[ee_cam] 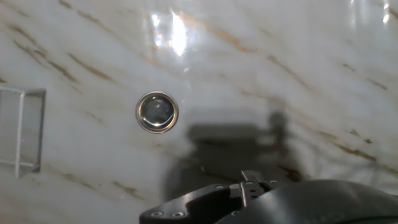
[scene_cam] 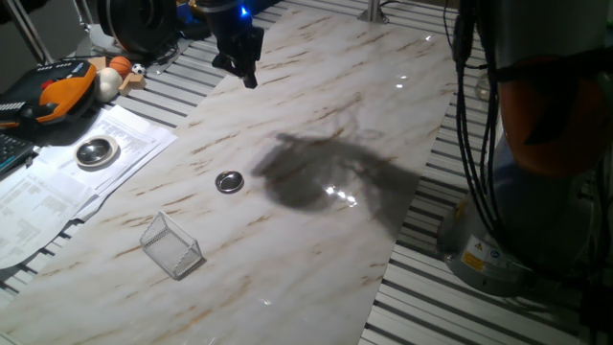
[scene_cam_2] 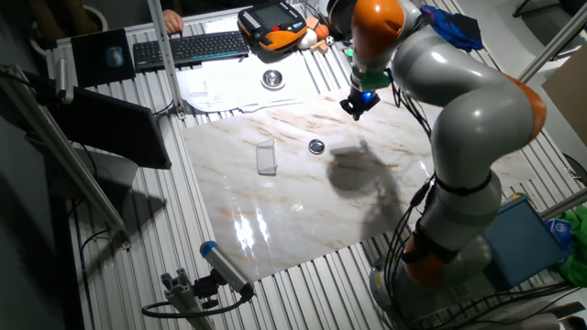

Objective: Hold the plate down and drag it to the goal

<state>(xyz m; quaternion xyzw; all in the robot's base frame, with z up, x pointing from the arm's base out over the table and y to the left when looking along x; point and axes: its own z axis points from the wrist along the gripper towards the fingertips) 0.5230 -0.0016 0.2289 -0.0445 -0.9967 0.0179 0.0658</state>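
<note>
The plate point(scene_cam: 229, 182) is a small shiny silver disc lying flat on the marble board; it also shows in the other fixed view point(scene_cam_2: 316, 146) and in the hand view point(ee_cam: 157, 112). The goal point(scene_cam: 172, 244), a small wire-mesh box, stands on the board a short way from the plate point(scene_cam_2: 266, 157), and it sits at the left edge of the hand view point(ee_cam: 22, 130). My gripper point(scene_cam: 249, 75) hangs high above the board's far part, well away from the plate point(scene_cam_2: 357, 108). Its fingers look pressed together and hold nothing point(ee_cam: 252, 183).
A larger round silver dish point(scene_cam: 96, 151) rests on papers left of the board point(scene_cam_2: 271, 80). An orange-black pendant point(scene_cam: 57, 91), a keyboard point(scene_cam_2: 188, 46) and small balls lie beyond. Slatted table surrounds the marble board point(scene_cam: 383, 115). The arm's base point(scene_cam_2: 440, 266) stands at the right.
</note>
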